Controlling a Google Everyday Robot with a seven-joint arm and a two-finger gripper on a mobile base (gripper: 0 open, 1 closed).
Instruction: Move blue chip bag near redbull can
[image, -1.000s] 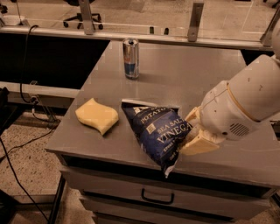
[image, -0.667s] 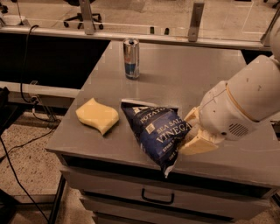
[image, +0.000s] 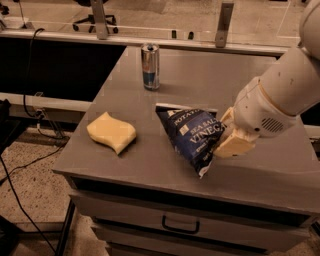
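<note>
The blue chip bag (image: 192, 135) is a dark navy crinkly bag with white lettering. It is held tilted just above the grey table (image: 150, 165), near the front, with its white lower corner pointing at the front edge. My gripper (image: 223, 134) comes in from the right and is shut on the bag's right side; its cream fingers (image: 235, 142) press against the bag. The redbull can (image: 150, 66), slim, silver and blue, stands upright at the back of the table. It is well behind the bag, to the left, and apart from it.
A wavy yellow sponge (image: 112, 132) lies on the table's left part. The table has drawers with a handle (image: 180, 226) below its front edge. A black cable (image: 20, 195) runs over the floor at left. A rail and posts (image: 224, 20) stand behind the table.
</note>
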